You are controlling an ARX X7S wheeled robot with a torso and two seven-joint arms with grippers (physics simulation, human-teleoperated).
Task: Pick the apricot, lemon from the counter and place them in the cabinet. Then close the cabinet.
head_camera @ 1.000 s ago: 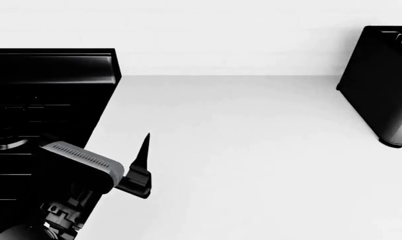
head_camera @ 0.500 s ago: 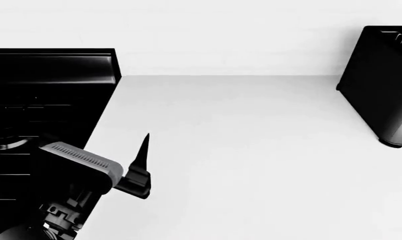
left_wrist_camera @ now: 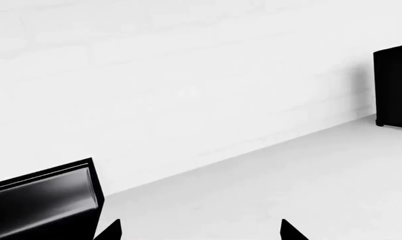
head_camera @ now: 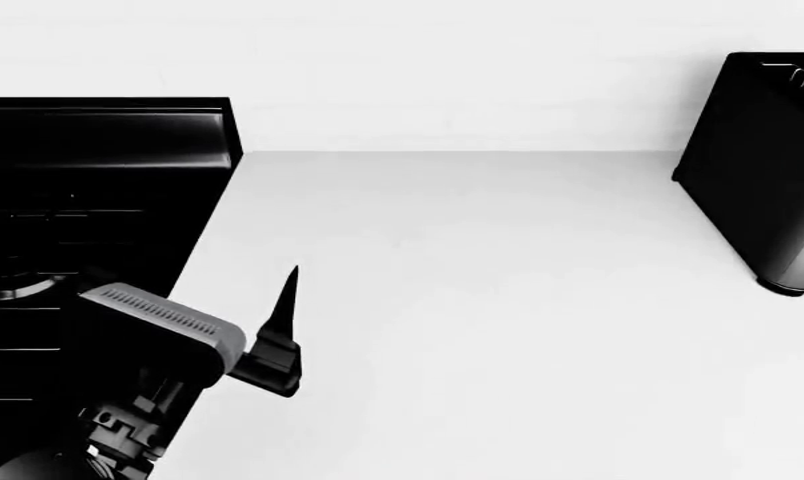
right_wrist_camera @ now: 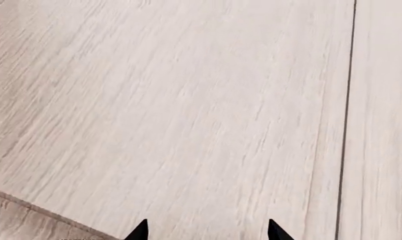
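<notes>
No apricot or lemon shows in any view. The white counter (head_camera: 509, 300) fills the head view and lies bare. My left gripper (head_camera: 279, 300) hovers over the counter's left part, beside the stove; one dark finger (head_camera: 290, 295) points toward the back wall. The left wrist view shows the left gripper (left_wrist_camera: 199, 235) open, its two tips wide apart with nothing between them. My right gripper (right_wrist_camera: 208, 232) is open too, in front of the cabinet's pale wood panels (right_wrist_camera: 187, 110), and is outside the head view.
A black stove top (head_camera: 95, 200) borders the counter on the left. A black boxy appliance (head_camera: 762, 170) stands at the back right, also seen as the black appliance (left_wrist_camera: 396, 85) in the left wrist view. A white wall (head_camera: 402, 60) runs behind.
</notes>
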